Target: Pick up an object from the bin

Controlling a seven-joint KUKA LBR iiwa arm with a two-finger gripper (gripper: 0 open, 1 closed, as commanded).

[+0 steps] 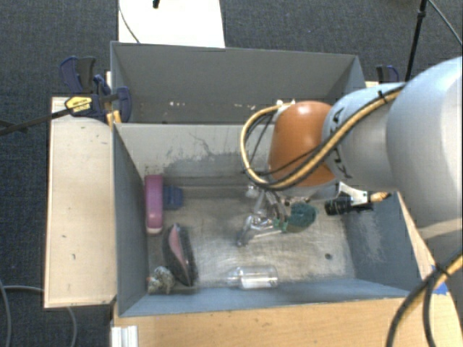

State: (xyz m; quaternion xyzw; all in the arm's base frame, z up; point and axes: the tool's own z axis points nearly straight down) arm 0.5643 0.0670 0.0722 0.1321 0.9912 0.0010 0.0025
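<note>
While gripper (255,230) hangs low just beyond clear bottle (252,277), its opening cannot be told. Teal lump (302,216) sits beyond bottle, rightward: likely light, stiff, irregular; best pinched across its body.

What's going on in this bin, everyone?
A robot arm reaches into the grey metal bin from the right. Its gripper is low over the middle of the floor, right beside a teal object. Whether it grips anything cannot be told. A pink block, a dark brush and a clear bottle lie apart from it.
</note>
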